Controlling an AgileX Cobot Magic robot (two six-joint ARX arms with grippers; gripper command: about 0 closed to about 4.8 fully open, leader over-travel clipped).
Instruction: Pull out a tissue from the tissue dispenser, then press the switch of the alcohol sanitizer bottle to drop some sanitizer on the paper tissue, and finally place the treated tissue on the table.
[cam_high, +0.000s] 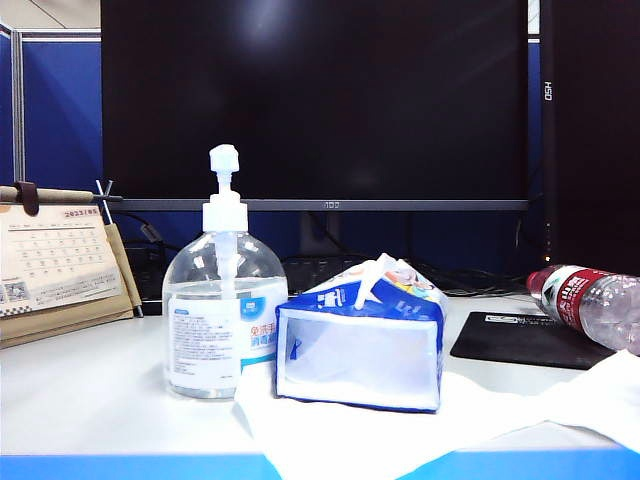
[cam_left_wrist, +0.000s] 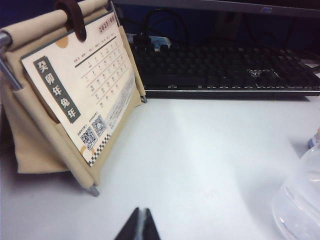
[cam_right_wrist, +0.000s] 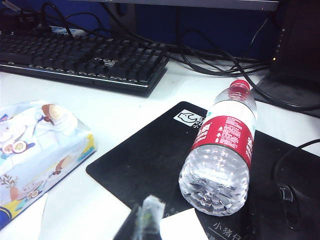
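Note:
The alcohol sanitizer bottle (cam_high: 225, 320) stands upright on the white table (cam_high: 90, 385), its white pump switch (cam_high: 224, 160) on top. Right beside it lies the blue tissue dispenser (cam_high: 360, 345), with a white tissue (cam_high: 372, 283) poking out of its top. Neither gripper shows in the exterior view. In the left wrist view my left gripper (cam_left_wrist: 142, 216) hovers shut and empty over bare table (cam_left_wrist: 190, 160), with the bottle's clear body (cam_left_wrist: 300, 200) off to one side. My right gripper (cam_right_wrist: 148, 212) is shut, hovering between the dispenser (cam_right_wrist: 35, 150) and the black mat (cam_right_wrist: 145, 160).
A large white paper sheet (cam_high: 330, 430) lies under the dispenser and reaches the blue front edge. A red-labelled water bottle (cam_high: 595, 300) lies on the black mat (cam_high: 520, 340). A desk calendar (cam_high: 55, 265) stands at the left. Keyboard (cam_left_wrist: 225, 70) and monitor (cam_high: 320, 100) fill the back.

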